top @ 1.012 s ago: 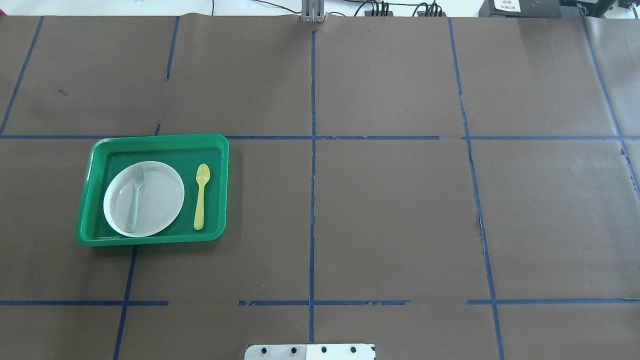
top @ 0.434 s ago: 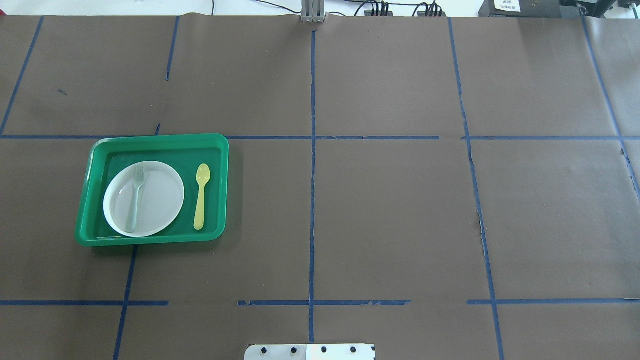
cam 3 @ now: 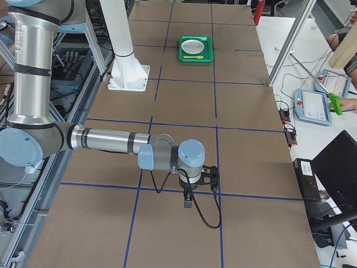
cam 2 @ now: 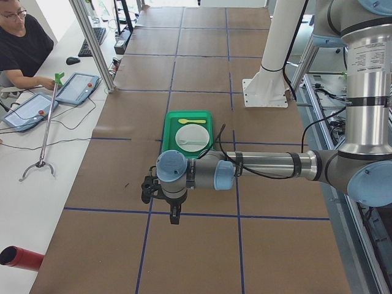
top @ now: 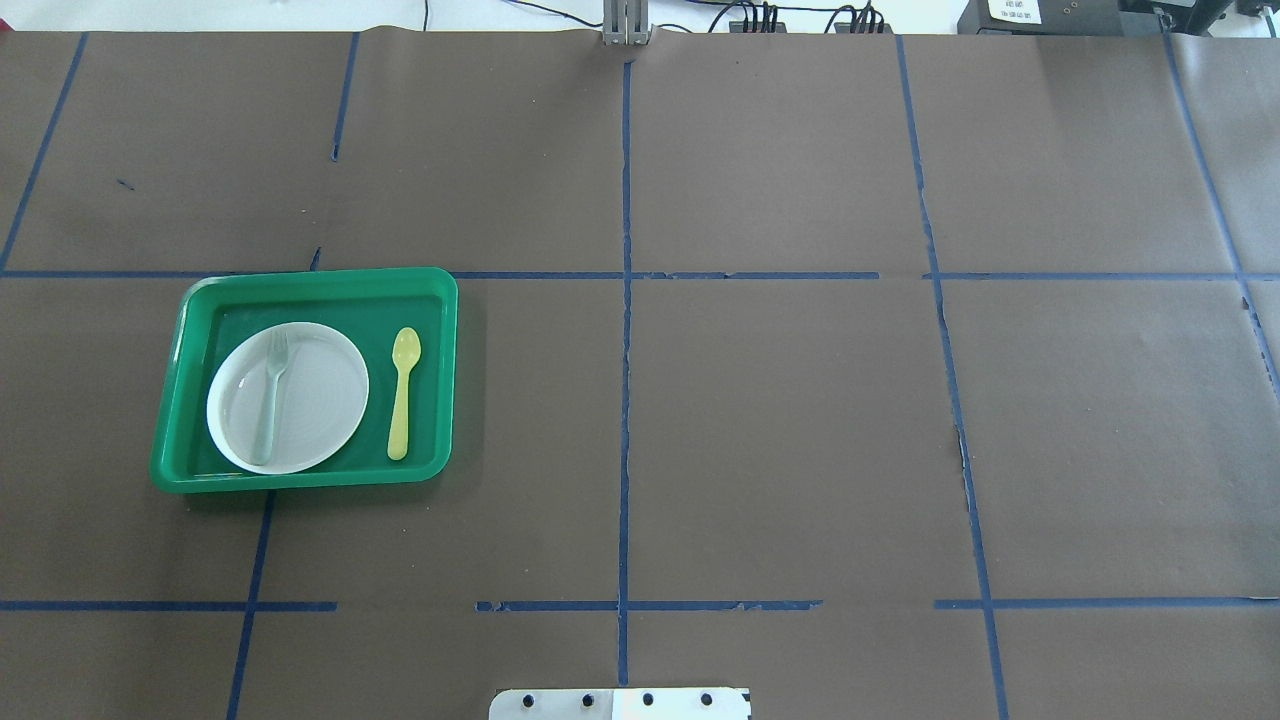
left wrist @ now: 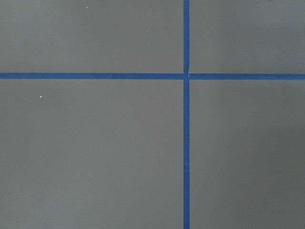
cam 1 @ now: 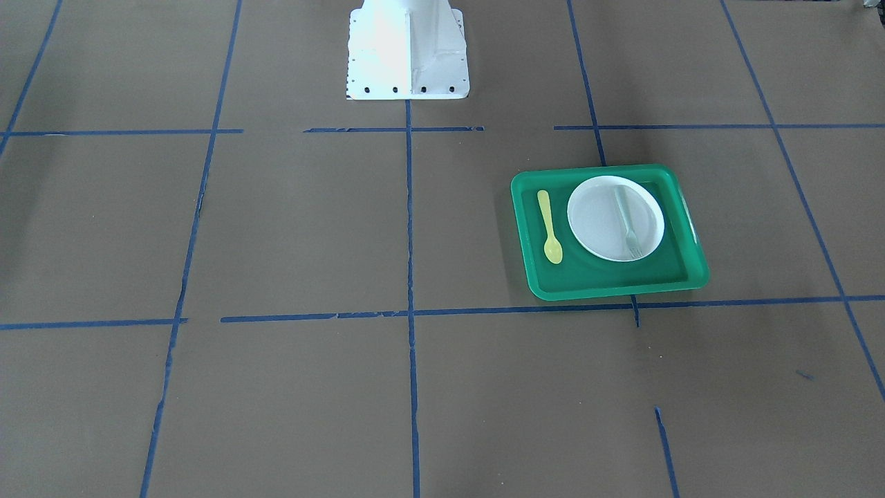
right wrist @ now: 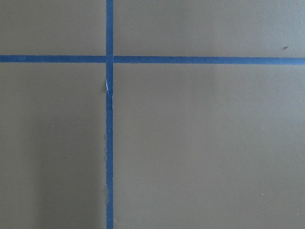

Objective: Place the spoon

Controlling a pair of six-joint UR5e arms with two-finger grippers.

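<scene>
The small yellow plastic spoon (top: 403, 392) and the round white plate (top: 320, 395) show against a bright green rectangular plastic tray (top: 320, 281). The plastic fork (top: 268, 410) is a pale translucent grey-green. The brown paper table cover (top: 800, 430) bears a grid of blue tape lines (top: 625, 400).

Spoon (cam 2: 192, 121) in green tray (cam 2: 166, 131), beside plate (cam 2: 187, 137).
</scene>
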